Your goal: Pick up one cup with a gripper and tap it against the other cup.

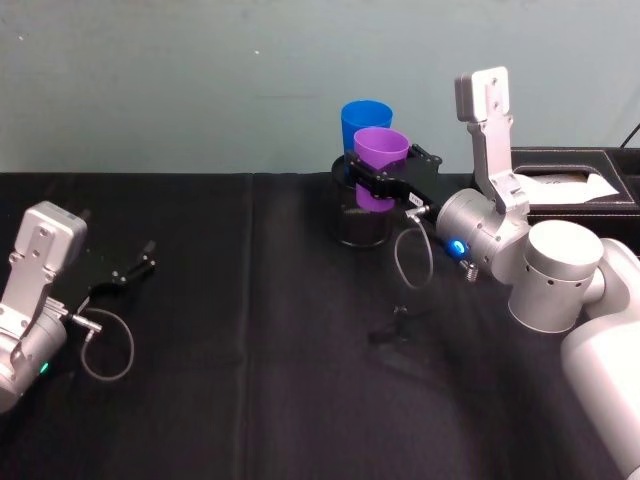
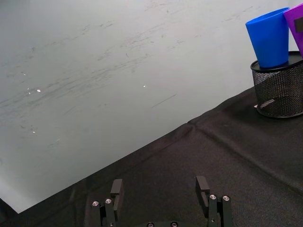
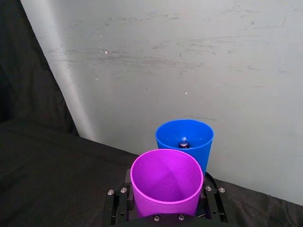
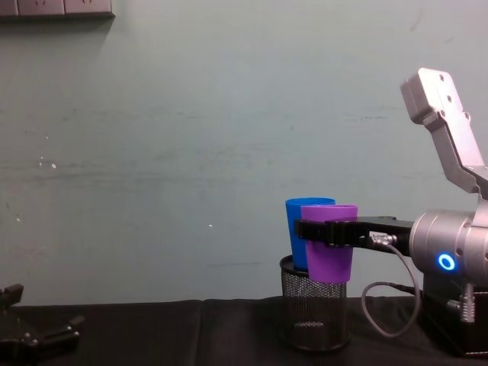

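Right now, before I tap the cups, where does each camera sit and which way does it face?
Head: up high, looking down at the table; both arms show, right gripper shut on the purple cup, left gripper parked at left.
Chest: low, looking across at the wall; right arm enters from the right, left gripper low at left.
Left wrist: looks over its open fingers toward the holder.
Right wrist: looks over its gripper down into the purple cup.
Shared: all four show the blue cup by the purple one.

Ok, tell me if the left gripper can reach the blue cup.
Probably: the open left gripper faces an exposed side of the blue cup; the right gripper holds the purple cup beyond it.
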